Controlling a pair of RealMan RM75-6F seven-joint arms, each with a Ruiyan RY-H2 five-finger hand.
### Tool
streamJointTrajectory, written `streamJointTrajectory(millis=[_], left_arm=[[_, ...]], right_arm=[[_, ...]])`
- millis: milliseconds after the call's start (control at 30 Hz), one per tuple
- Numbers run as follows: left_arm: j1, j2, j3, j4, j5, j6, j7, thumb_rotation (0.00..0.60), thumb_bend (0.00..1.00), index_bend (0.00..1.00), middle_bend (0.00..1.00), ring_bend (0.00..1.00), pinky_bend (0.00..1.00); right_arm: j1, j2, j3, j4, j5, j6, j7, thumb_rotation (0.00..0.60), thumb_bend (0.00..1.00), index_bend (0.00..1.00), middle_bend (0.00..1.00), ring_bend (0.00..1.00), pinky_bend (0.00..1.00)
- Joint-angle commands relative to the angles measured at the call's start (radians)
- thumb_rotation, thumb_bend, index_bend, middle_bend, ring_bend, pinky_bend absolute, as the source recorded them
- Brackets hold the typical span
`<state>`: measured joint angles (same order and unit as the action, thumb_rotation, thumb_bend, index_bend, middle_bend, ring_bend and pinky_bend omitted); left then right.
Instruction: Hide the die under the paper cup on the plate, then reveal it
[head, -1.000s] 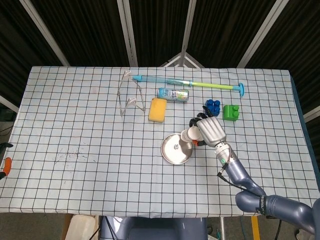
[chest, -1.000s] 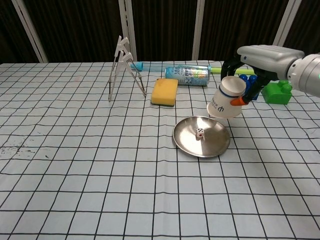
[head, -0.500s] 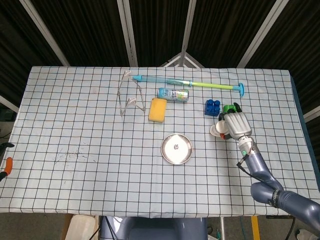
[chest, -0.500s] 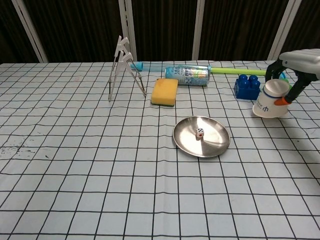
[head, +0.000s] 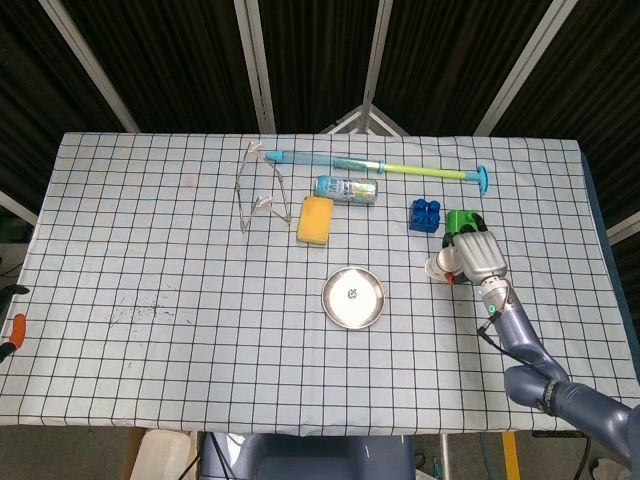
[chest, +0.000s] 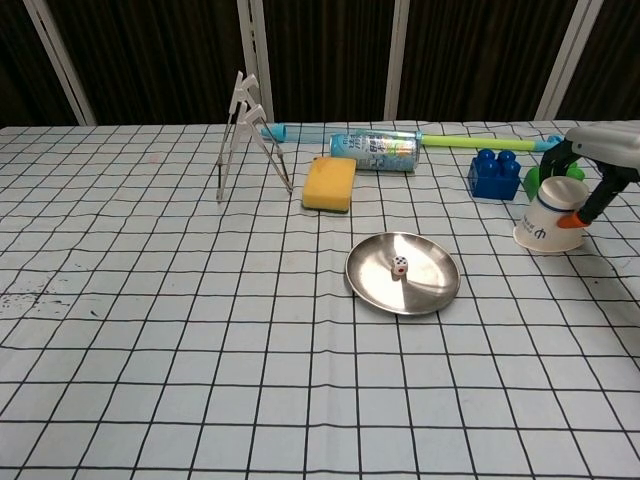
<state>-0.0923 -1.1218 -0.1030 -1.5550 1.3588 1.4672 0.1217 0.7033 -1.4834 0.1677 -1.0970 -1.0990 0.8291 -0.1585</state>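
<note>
Right hand of mine gripped the white paper cup at the right edge of the chest view, fingers wrapped round its upper part; the cup stood upside down with its wide mouth at the checked tablecloth, though I could not tell whether the rim fully touched. From the head view my hand covered only part of the cup, leaving most of it showing at its left. A dark printed mark showed on the cup's side, too small to read.

My left hand's fingertips appeared at the left edge of the head view.

The small white die with red and dark pips lay uncovered in the round shiny metal plate, near the middle of the frame, well apart from the cup.

Behind my hand, the green toy brick was mostly hidden. The blue toy brick sat just left of it. The light-blue can lay on its side in the upper centre, its label print unreadable. The yellow sponge lay just in front of it.
</note>
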Motion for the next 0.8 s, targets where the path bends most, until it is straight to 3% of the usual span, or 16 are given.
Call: streamJointTrajectory(millis=[33,200,333,467,600,800], left_arm=[[-0.001,0.0,0.001,0.0,0.001,-0.003,0.001,0.6,0.7,0.33,0.0,0.0,0.12],[-0.002,-0.001,0.002,-0.001,0.001,-0.003,0.003,0.6,0.7,0.34,0.0,0.0,0.12],[0.0,0.0,0.002,-0.002,0.003,0.002,0.0,0.6,0.69,0.33,0.0,0.0,0.12],[0.002,0.005,0.001,-0.003,0.004,0.004,-0.012,0.6,0.7,0.32,0.0,0.0,0.12],[0.007,0.011,-0.001,-0.001,0.01,0.015,-0.037,0.6,0.7,0.32,0.0,0.0,0.12],[0.017,0.023,0.0,-0.001,0.021,0.029,-0.071,0.6,0.7,0.31,0.0,0.0,0.12]], right_arm=[[-0.003,0.01,0.004,-0.008,0.014,-0.001,-0.015,0.6,0.11,0.21,0.18,0.08,0.0],[-0.009,0.042,0.01,-0.049,0.043,0.009,-0.065,0.6,0.1,0.04,0.09,0.01,0.0],[-0.015,0.103,0.003,-0.133,0.078,-0.006,-0.119,0.6,0.08,0.0,0.05,0.0,0.0],[-0.038,0.198,-0.011,-0.29,0.123,0.023,-0.196,0.6,0.08,0.0,0.04,0.0,0.0],[-0.136,0.292,-0.02,-0.508,0.077,0.212,-0.195,0.6,0.08,0.0,0.04,0.02,0.0],[-0.322,0.349,-0.135,-0.649,-0.134,0.495,-0.176,0.6,0.08,0.08,0.09,0.07,0.0]])
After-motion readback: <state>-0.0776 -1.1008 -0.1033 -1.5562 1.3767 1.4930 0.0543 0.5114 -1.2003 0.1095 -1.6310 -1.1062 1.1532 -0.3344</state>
